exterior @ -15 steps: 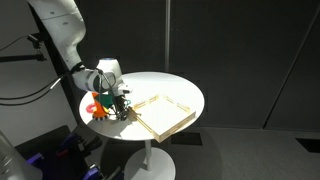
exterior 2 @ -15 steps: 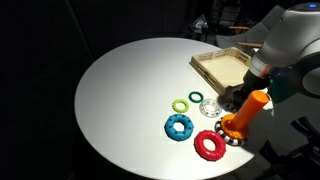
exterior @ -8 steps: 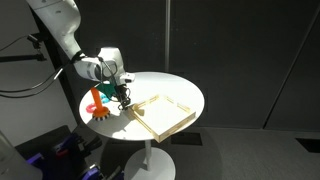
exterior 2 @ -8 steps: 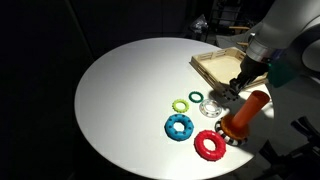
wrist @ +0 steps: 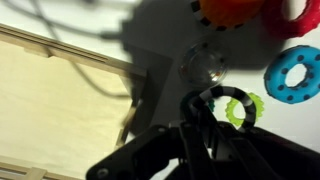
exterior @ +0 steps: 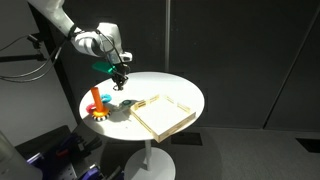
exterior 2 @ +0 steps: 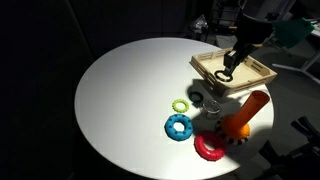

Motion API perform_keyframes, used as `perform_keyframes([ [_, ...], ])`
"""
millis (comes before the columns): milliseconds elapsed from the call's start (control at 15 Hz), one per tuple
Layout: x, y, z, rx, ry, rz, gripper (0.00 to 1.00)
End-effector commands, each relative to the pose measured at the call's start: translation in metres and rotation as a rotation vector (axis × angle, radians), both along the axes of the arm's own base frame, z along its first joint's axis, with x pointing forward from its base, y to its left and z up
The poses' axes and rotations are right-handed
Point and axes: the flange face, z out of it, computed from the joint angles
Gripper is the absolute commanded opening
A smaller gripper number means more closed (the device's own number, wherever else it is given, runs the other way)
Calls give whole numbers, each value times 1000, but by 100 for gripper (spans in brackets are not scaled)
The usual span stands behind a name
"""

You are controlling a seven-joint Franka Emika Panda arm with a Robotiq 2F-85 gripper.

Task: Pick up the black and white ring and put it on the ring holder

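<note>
- My gripper point(exterior 2: 229, 70) clenched the black and white ring point(exterior 2: 222, 79), which hung roughly flat above the table between wooden tray point(exterior: 165, 115) and ring holder point(exterior 2: 247, 112).
- The wrist view showed its arc over the green ring point(wrist: 243, 110); the black and white segments were clear.
- Half a second before, I was lower, near the holder.

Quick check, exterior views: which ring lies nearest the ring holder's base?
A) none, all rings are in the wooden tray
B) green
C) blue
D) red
D: the red ring lies right beside the base of the ring holder, while the blue ring and the green ring sit farther from it.
</note>
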Motion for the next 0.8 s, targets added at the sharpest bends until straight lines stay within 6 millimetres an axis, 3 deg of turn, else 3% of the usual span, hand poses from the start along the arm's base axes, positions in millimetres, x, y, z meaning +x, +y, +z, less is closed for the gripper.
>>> perform_keyframes([
  [0, -2, 15, 40, 29, 73, 103, 5],
  [400, -14, 23, 79, -6, 129, 187, 5],
  [733, -30, 31, 85, -6, 135, 251, 6],
])
